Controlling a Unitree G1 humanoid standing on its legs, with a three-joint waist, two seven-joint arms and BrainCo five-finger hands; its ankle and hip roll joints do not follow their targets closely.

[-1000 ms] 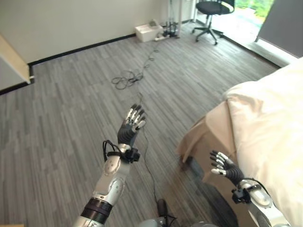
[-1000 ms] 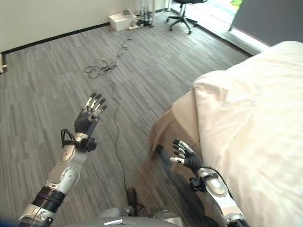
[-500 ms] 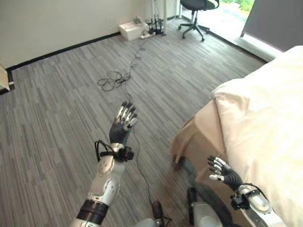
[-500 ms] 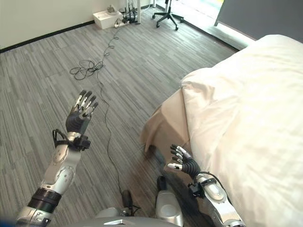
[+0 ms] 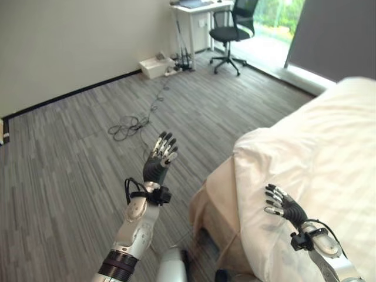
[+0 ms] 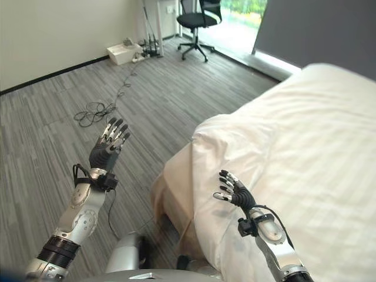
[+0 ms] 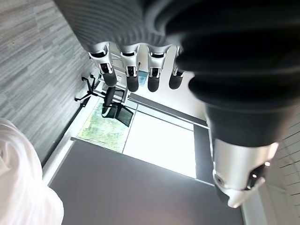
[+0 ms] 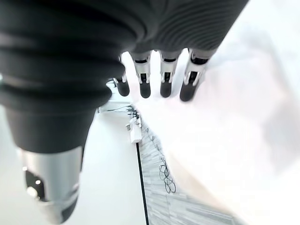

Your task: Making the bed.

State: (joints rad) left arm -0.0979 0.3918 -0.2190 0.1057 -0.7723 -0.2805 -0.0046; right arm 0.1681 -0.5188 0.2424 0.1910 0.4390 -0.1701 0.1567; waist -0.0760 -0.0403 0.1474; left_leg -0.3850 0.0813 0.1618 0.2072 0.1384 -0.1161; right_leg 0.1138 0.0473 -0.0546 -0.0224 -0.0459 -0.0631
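Right robot hand (image 6: pixel 235 192) now over bed (image 6: pixel 305 147).

Matt cloth bedspread (image 6: pixel 294 135) (softly creased).

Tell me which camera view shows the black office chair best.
The left eye view: the black office chair stands nearly whole by the white desk near the window. The right eye view cuts off its backrest at the top edge. The left wrist view shows it small, past the left robot hand. The right wrist view faces the cream bedspread.
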